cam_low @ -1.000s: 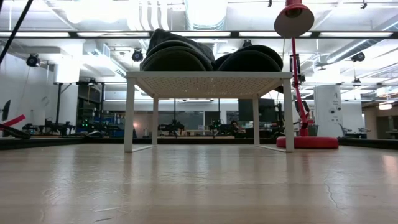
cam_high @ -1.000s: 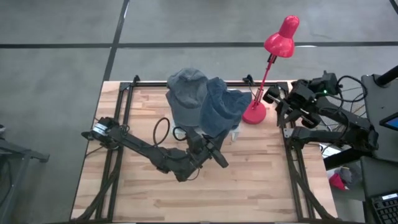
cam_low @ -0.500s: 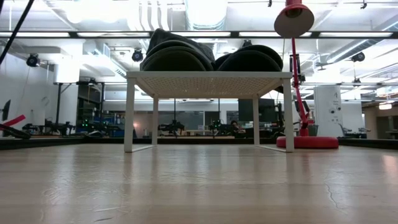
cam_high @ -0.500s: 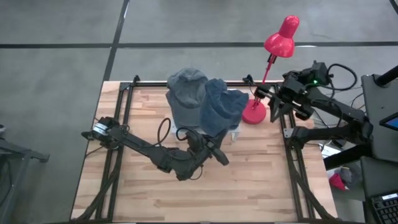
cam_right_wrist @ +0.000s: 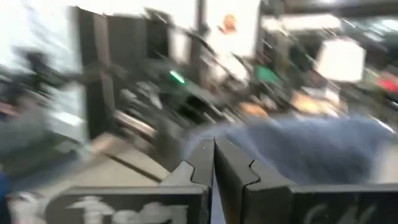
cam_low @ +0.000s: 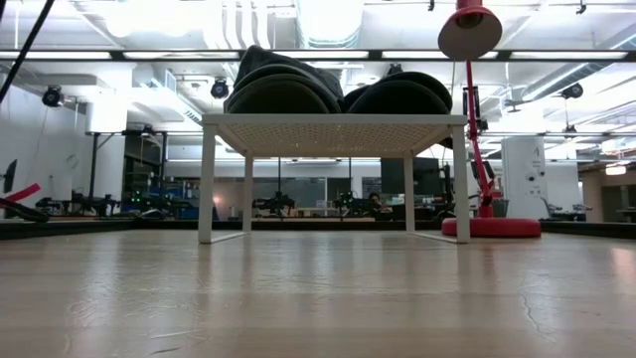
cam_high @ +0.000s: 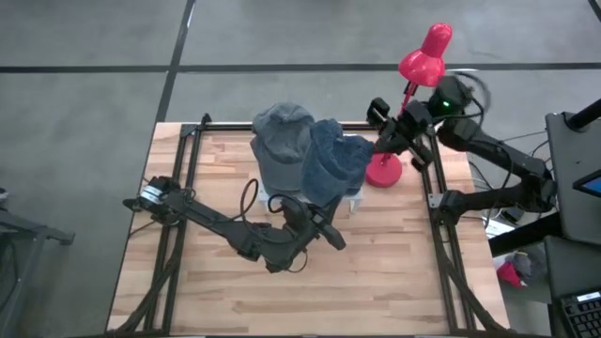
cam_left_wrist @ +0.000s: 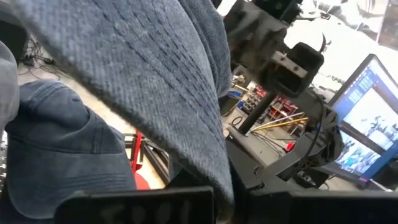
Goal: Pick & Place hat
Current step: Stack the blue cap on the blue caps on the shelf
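Two hats lie on a small white stand [cam_low: 333,121] at the table's far middle: a grey-blue cap [cam_high: 280,139] on the left and a blue hat [cam_high: 333,160] on the right. My left gripper [cam_high: 317,214] reaches level toward the far edge, under the blue hat's near edge; blue fabric [cam_left_wrist: 161,81] drapes right over it and hides its fingers. My right gripper [cam_right_wrist: 213,163] is shut and holds nothing. It hangs above the far right of the table [cam_high: 383,139], beside the lamp, with the blue hat [cam_right_wrist: 311,143] ahead of it. My left gripper is shut at the blue hat's near edge [cam_left_wrist: 219,182], coming at it level from the table's near side. The hanging fabric covers the fingers, so the kind of hold and the number of layers stay hidden. The rest of the hat lies on the stand.
A red desk lamp stands at the far right, its base [cam_high: 383,171] on the table and its stem [cam_high: 406,99] rising close to my right gripper. Bare wooden table [cam_high: 376,282] stretches toward the near edge.
My right gripper has swung from the table's right edge toward the left and far side, past the lamp's stem toward the blue hat, turning as it went. Both hats and my left gripper have stayed where they were.
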Controlling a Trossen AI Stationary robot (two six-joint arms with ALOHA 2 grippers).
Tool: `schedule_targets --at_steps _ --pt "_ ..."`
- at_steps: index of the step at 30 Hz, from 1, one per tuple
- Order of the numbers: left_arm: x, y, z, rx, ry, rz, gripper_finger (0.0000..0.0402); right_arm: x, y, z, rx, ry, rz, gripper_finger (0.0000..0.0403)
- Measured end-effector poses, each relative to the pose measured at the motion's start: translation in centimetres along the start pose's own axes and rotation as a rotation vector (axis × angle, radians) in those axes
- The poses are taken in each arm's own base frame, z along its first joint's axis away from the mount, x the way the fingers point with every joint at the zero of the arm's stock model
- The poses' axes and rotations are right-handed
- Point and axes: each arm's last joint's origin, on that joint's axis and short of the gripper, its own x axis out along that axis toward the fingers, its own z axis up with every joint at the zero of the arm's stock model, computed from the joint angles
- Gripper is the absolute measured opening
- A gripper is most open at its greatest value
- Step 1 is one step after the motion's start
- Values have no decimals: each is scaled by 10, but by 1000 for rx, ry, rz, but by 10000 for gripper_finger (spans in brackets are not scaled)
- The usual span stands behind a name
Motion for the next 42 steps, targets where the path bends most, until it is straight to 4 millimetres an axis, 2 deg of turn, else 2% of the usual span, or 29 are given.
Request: schedule_targets --at_steps 4,6,9,14,21,27,32,37,42 --pt "0 1 -3 32 11 7 4 -1 10 4 -64 214 -220 8" --pt "1 2 -3 38 14 10 4 -2 18 11 -97 323 -276 8" --pt "2 3 -4 49 16 18 4 -3 27 19 -101 393 -273 8" --pt "4 5 -5 73 21 27 4 -6 36 29 -73 415 -266 8" --pt "7 7 -5 77 19 33 4 -2 45 25 -52 463 -201 16" --pt "7 7 -5 78 22 28 4 11 48 19 -46 477 -127 51" --pt "7 6 -5 85 28 19 4 19 43 14 -31 492 -104 95" --pt "7 6 -5 86 28 19 4 25 35 7 -26 545 -143 136" --pt "8 7 -5 97 27 20 4 33 29 2 -58 595 -194 156"
